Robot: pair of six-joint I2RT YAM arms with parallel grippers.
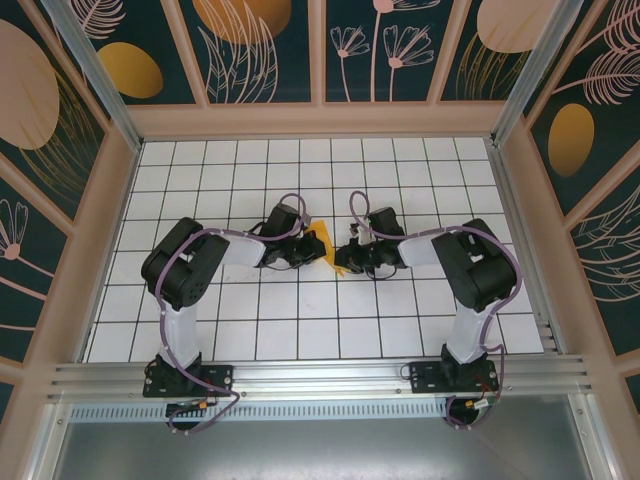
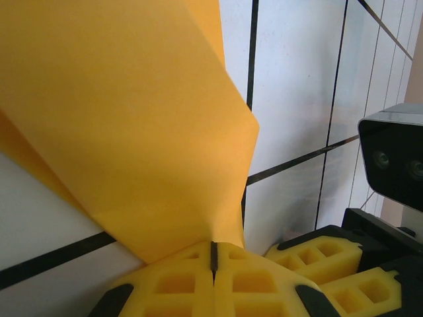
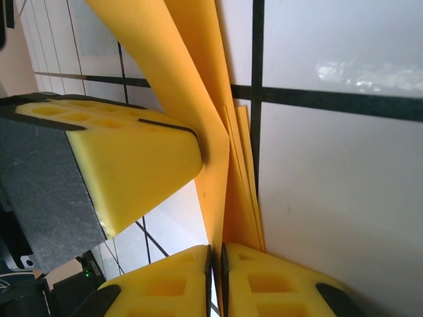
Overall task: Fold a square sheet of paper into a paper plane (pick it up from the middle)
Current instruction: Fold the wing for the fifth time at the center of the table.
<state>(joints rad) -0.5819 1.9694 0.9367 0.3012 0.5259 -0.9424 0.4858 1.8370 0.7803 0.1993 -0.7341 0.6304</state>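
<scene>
Orange-yellow paper (image 2: 132,119) is cropped in both wrist views, so outline and fold count are unclear. Stacked layer edges show in the right wrist view. From above, the arms (image 1: 185,265) cover most of it. It sits mid-way across the white grid table (image 1: 300,320), between the grippers. Left gripper (image 2: 213,267) pads are pressed together, pinching a paper corner. Right gripper (image 3: 215,267) pads are still partly open, around the paper's edge.

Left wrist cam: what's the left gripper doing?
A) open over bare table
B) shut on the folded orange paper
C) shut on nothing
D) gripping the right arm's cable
B: the folded orange paper rises straight out of the seam between the closed fingers of the left gripper.
</scene>
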